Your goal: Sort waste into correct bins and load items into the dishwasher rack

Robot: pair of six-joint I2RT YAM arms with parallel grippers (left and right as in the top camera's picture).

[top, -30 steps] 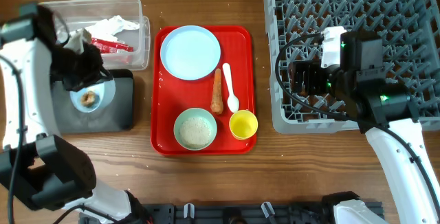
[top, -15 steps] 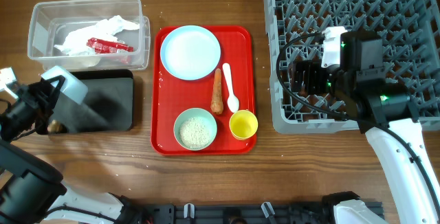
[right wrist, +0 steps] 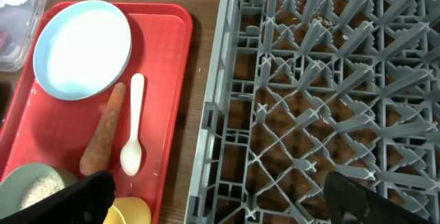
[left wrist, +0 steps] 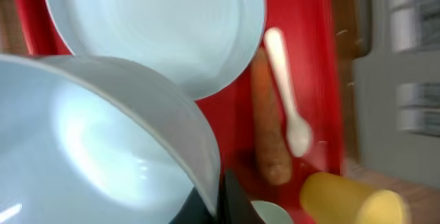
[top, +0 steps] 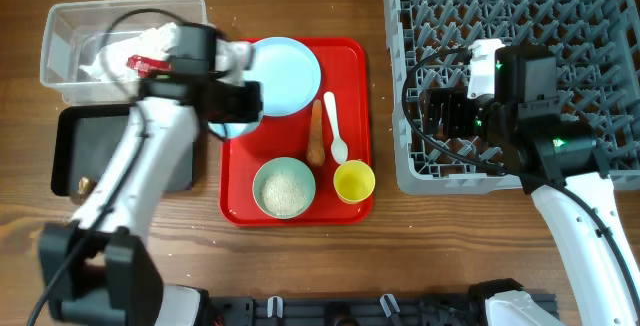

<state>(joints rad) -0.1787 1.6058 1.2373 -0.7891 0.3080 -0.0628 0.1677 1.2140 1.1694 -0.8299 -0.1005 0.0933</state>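
Observation:
My left gripper [top: 240,106] is shut on the rim of an empty pale blue bowl [top: 228,129] and holds it over the left side of the red tray. In the left wrist view the fingers [left wrist: 213,198] pinch the bowl [left wrist: 96,148]. The plate [top: 280,74], carrot [top: 316,131], spoon [top: 335,131], bowl of rice [top: 284,188] and yellow cup [top: 353,180] lie on the red tray. The brown scrap [top: 85,182] lies in the black tray [top: 110,151]. White paper and the red wrapper [top: 150,63] are in the clear tub [top: 60,26]. My right gripper [right wrist: 220,203] is open and empty above the rack [top: 520,26].
The red tray [top: 240,211] sits between the bins and the rack. A strip of bare wood separates it from the rack's left wall [right wrist: 213,114]. The rack shows nothing in it.
My left arm swung from the black tray out to the left, then right over the red tray. The bowl is now empty and the scrap lies in the black tray. The right arm stayed still.

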